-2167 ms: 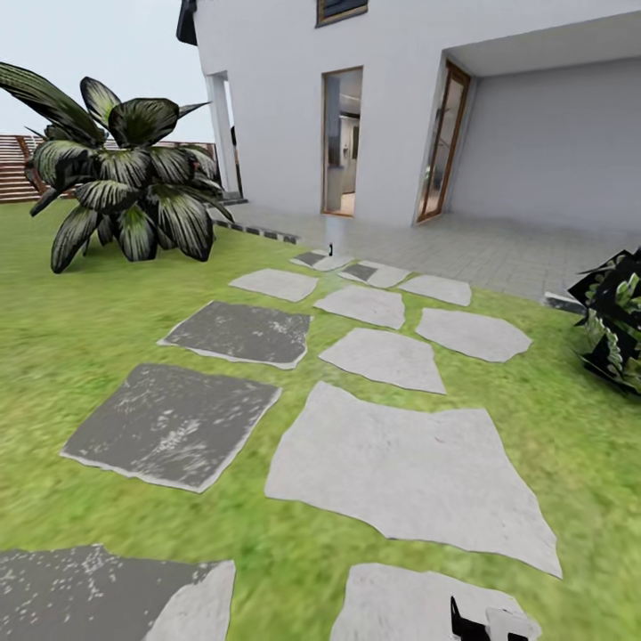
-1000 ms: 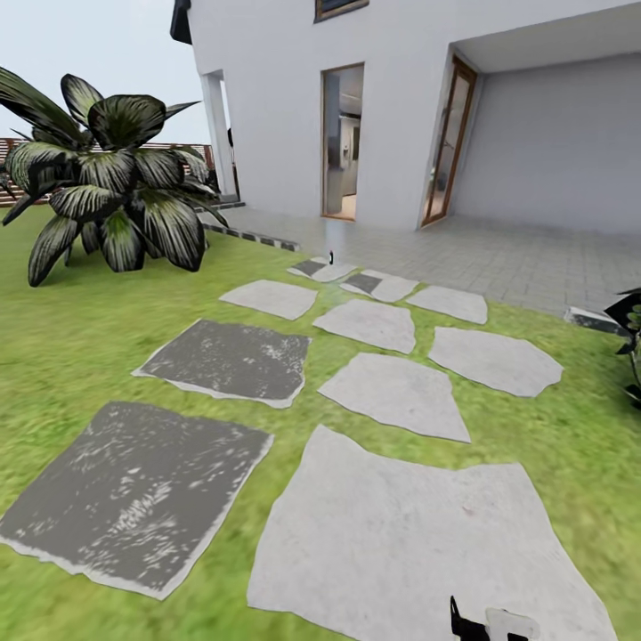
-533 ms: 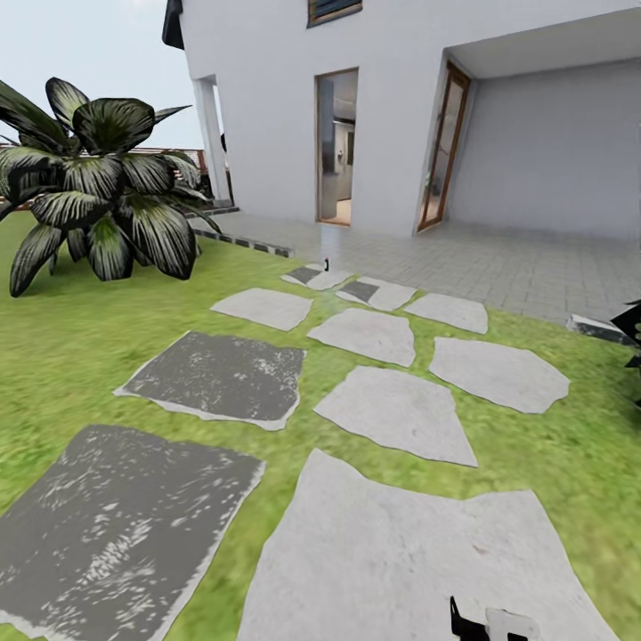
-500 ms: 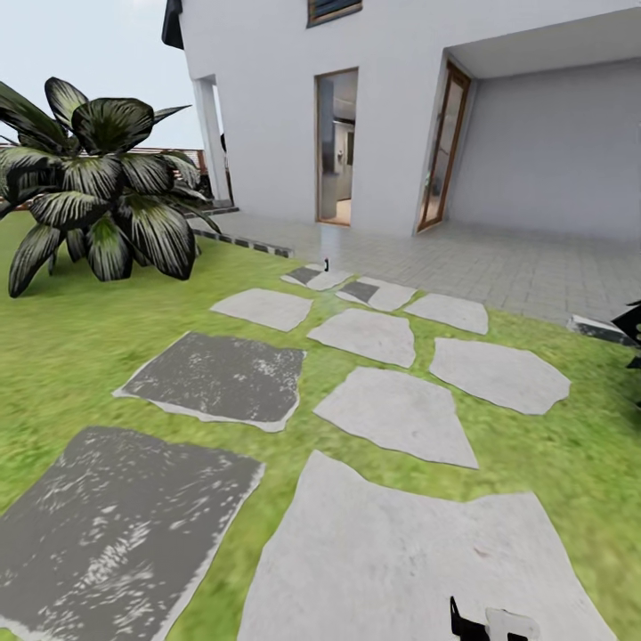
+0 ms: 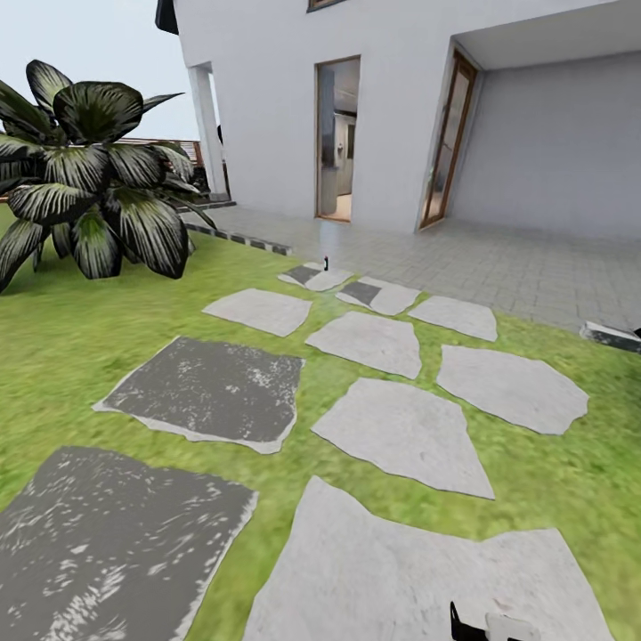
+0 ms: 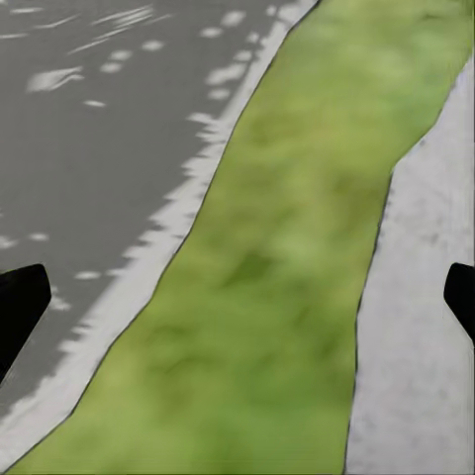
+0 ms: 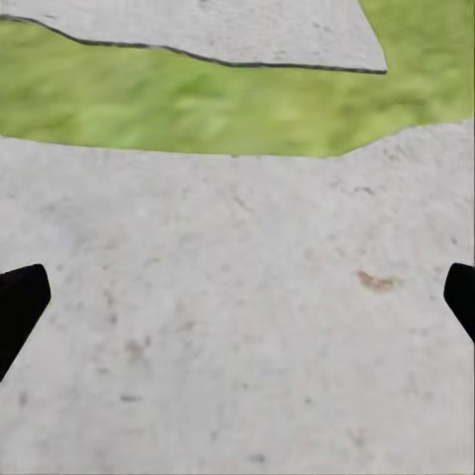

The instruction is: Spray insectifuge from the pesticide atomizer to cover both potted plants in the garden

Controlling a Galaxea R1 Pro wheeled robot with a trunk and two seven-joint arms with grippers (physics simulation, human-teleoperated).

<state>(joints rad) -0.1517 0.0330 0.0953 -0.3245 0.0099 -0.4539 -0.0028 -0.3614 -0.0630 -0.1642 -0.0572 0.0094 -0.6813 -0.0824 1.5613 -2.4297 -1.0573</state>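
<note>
On a far stepping stone near the patio stands a tiny dark upright thing, apparently the pesticide atomizer [image 5: 326,263]; it is too small for detail. One of the potted plants is in view at the left. The garden lawn [image 5: 80,347] spreads around grey stepping stones [image 5: 405,432]. My left gripper [image 6: 237,297] is open, hanging over a grass strip between a dark stone and a light stone, holding nothing. My right gripper [image 7: 237,297] is open above a light stepping stone, also holding nothing. A black-and-white piece of my right arm [image 5: 485,623] pokes in at the head view's bottom edge.
A large plant with dark striped leaves [image 5: 89,169] rises at the left. Behind it runs a brown slat fence [image 5: 169,147]. A white house with an open doorway [image 5: 336,133] and a grey paved patio [image 5: 499,258] lie ahead. A dark kerb piece [image 5: 610,336] sits at the right edge.
The whole head view has shifted: I have rolled forward, the stepping stones loom nearer, and the dark plant at the right edge has slid out of sight. Both grippers look unchanged.
</note>
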